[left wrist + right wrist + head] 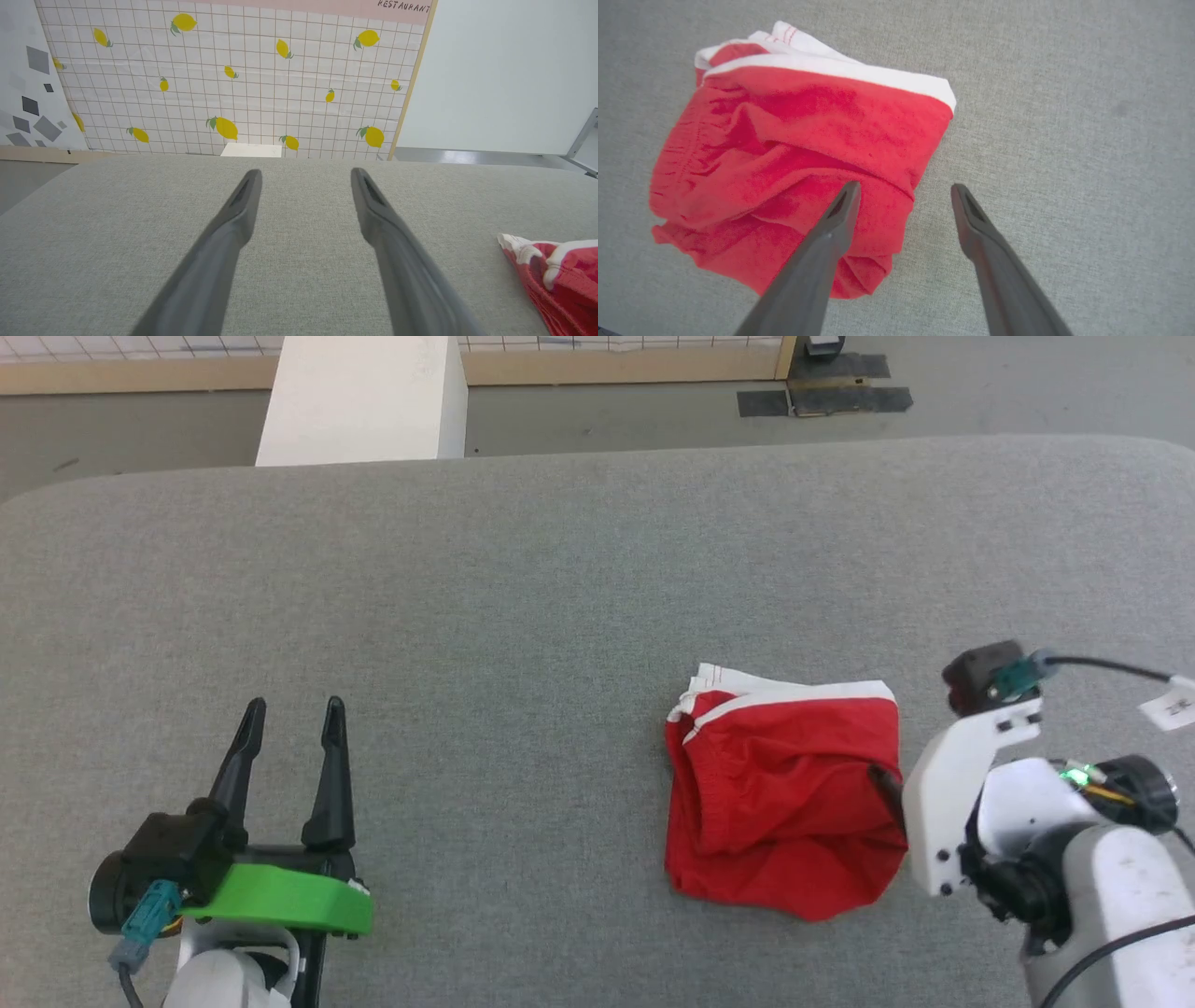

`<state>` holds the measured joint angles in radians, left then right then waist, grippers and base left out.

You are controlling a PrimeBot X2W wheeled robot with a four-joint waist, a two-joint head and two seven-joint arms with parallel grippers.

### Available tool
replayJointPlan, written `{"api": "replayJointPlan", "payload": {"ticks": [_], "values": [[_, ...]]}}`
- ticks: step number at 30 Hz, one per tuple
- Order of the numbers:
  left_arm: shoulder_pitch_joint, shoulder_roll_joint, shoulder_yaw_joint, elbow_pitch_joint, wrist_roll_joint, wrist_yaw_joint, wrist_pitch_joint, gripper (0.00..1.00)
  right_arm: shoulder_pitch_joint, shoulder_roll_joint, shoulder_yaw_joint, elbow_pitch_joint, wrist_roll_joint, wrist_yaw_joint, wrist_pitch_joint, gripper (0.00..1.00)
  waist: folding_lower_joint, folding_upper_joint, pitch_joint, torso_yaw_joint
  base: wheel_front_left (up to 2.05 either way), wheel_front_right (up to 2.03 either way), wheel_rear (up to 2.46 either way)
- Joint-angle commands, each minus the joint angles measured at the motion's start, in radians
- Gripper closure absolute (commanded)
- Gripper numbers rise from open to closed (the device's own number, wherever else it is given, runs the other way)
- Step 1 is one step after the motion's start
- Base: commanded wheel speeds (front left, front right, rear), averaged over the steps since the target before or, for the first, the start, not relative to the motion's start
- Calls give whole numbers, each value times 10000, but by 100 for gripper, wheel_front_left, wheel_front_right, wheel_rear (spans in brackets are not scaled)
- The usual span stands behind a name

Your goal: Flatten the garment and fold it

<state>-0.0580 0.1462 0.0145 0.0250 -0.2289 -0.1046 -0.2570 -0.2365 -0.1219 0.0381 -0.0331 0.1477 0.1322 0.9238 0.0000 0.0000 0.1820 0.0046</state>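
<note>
Closest to the lens in the right wrist view are the two long dark fingers of the right gripper (904, 187), spread wide with nothing clamped between them; one fingertip lies over the near edge of the red cloth, the other over bare grey fabric, and whether the first touches the cloth I cannot tell.

Beneath everything spreads a grey fabric-covered surface (560, 569) with rounded far corners; beyond its far edge the head view shows grey floor (607, 420) and a white block (364, 397) standing on it; the left wrist view shows a tiled wall panel printed with yellow lemons (233, 79) behind that.

On the robot's right half of the surface lie the red shorts (775, 793), folded into a rumpled, roughly square bundle; a white trim band runs along the far edge, the gathered waistband sits on the side towards the middle of the surface, and loose folds bulge at the near corner; the bundle's right edge lies just beside the right arm's white wrist bracket (943, 793).

Well apart, at the lower left of the head view, the left gripper (294, 705) rests over bare grey fabric, fingers parted and empty, pointing away from the robot; a green bracket (280, 896) sits at its base.
</note>
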Motion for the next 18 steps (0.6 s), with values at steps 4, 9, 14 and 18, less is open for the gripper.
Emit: {"api": "replayJointPlan", "payload": {"ticks": [4,9,14,18], "values": [[-318,48,-93,35,18,-75,-47,0,198,315,-249,729,-569,-15,-404,0,0,0,162,174,0,0,0],[-334,108,-100,110,4,-100,-47,0,313,550,-262,1724,-722,-15,-791,0,0,0,223,322,0,0,0],[-275,111,-58,131,-9,-105,-47,0,367,624,-124,2416,-708,-15,-941,58,0,0,237,322,0,0,0],[-201,107,24,77,6,-48,-47,0,119,336,289,2564,-454,-15,-1064,100,0,0,268,64,0,0,0]]}}
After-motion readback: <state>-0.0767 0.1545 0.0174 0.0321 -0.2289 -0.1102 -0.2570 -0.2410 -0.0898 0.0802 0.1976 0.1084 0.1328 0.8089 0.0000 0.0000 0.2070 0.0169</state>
